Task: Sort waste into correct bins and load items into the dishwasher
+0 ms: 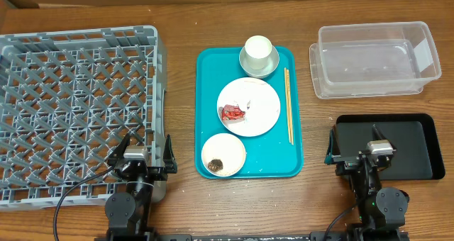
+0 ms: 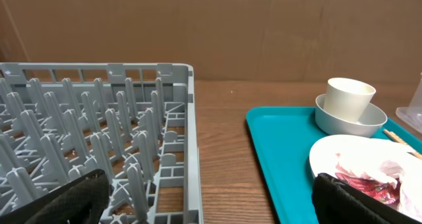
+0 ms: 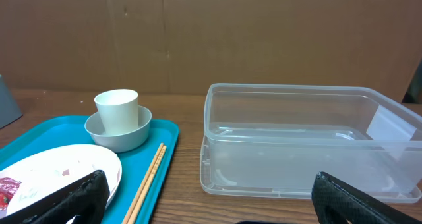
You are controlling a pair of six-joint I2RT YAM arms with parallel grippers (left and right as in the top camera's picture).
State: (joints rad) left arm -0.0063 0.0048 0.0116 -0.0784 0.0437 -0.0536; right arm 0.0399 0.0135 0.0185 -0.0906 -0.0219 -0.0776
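At the far left sits the grey rack (image 1: 78, 106), pegs up and nothing in it; I take it to stand in for the dishwasher, set on the left arm's side so that arm can load it. The left gripper (image 1: 145, 154) is held level at the rack's near right corner, fingers spread wide and holding nothing.

Between the arms lies the teal tray (image 1: 273, 156), within reach of both, and everything to be sorted is on it. On its near left is a small plate (image 1: 223, 152) carrying a dark scrap (image 1: 216, 164). Beyond that, in the middle, a larger white plate (image 1: 264, 103) bears a crumpled red-and-white wrapper (image 1: 233, 114). At the far end a white cup (image 1: 259, 49) stands upright inside a pale bowl (image 1: 259, 72). Chopsticks (image 1: 288, 105) lie lengthwise along the tray's right side, just beside the large plate.

Right of the tray, at the back, is a clear tub (image 1: 369, 88), empty; in front of it lies a shallow black tray (image 1: 404, 138). Both look like the waste bins, put there for the right arm. The right gripper (image 1: 358, 156) hovers at the black tray's near left edge, fingers likewise parted, empty.

By my reading, sorting has not begun: scraps are unbinned, dishes unracked.
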